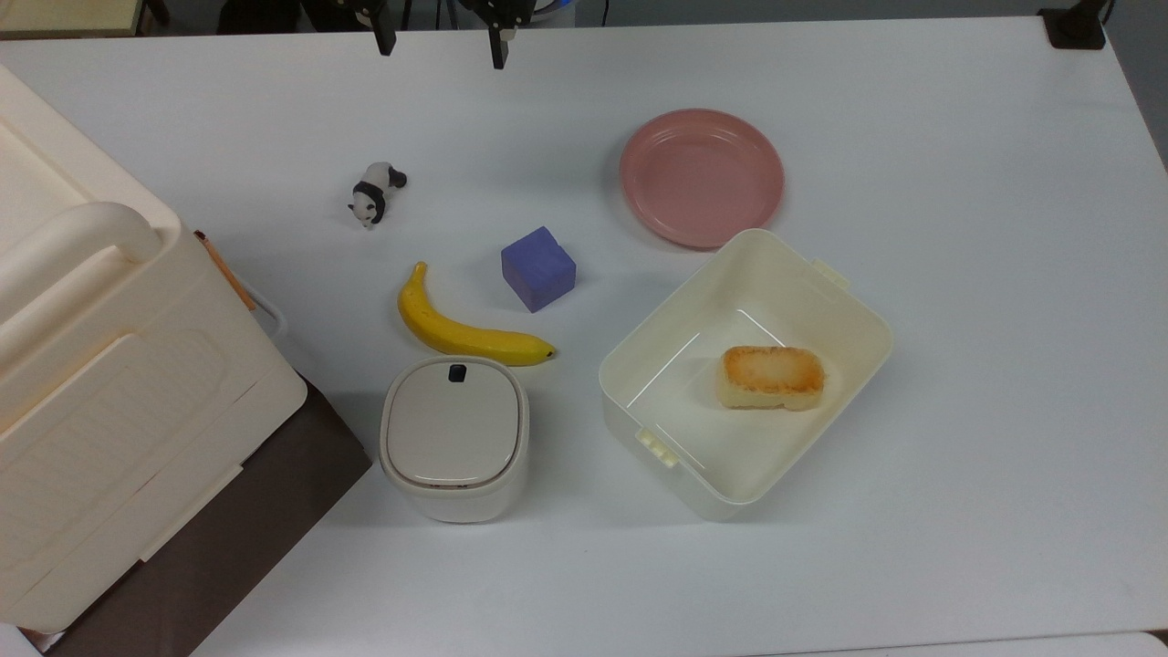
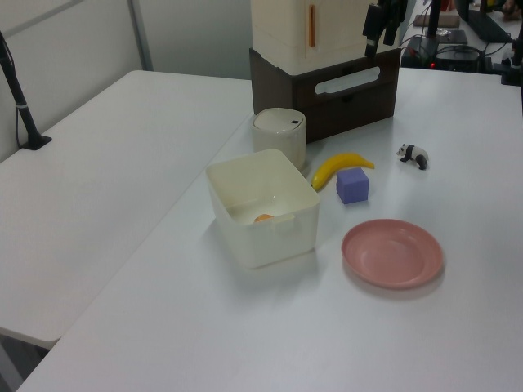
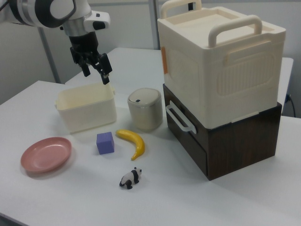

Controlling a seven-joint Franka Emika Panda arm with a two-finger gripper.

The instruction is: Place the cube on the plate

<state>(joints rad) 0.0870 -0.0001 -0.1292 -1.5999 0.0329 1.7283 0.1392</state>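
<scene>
Haven't grabbed anything yet: my pincer (image 3: 94, 70) hangs open and empty above the desk (image 1: 958, 274). Next, drop onto the purple cube (image 1: 537, 268), then carry it toward 2 o'clock in the top view, to the pink plate (image 1: 702, 176).

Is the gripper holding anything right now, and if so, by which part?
Nothing is held. The gripper hangs open and empty in the air, its jaws apart, while the cube sits untouched on the table beside the banana.

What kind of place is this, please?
Probably a robotics lab or test room: a robot arm's open hand hangs above a plain white table set with toy-like props, such as a small panda figurine and a yellow plastic banana.
</scene>
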